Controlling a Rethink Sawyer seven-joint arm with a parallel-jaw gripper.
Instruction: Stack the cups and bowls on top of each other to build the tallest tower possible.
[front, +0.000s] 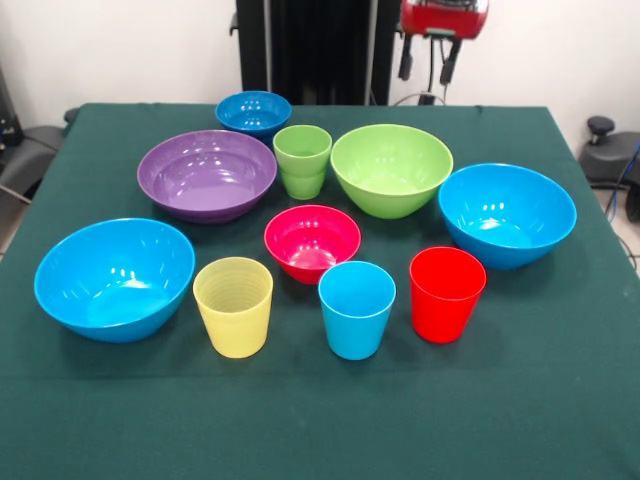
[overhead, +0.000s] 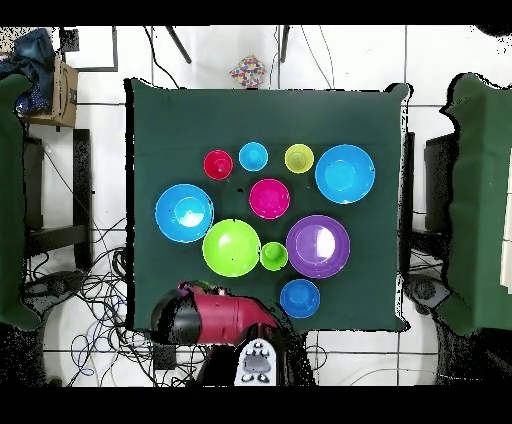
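Observation:
All cups and bowls stand apart, mouths up, on the green cloth; no tower shows. The back row holds the small dark blue bowl (front: 253, 112), purple bowl (front: 207, 174), green cup (front: 302, 160) and lime green bowl (front: 391, 168). Light blue bowls sit at the left (front: 114, 277) and right (front: 506, 213), with the pink-red bowl (front: 312, 241) between them. In front are the yellow cup (front: 233, 305), light blue cup (front: 356, 308) and red cup (front: 446, 293). My gripper (front: 428, 62) hangs open and empty above the table near its far edge, behind the lime green bowl (overhead: 231, 248).
The red arm (overhead: 215, 318) sits drawn back at the table's edge near the dark blue bowl (overhead: 300, 298). Cables lie on the floor around the table (overhead: 380, 110). Other green-covered tables stand at both sides.

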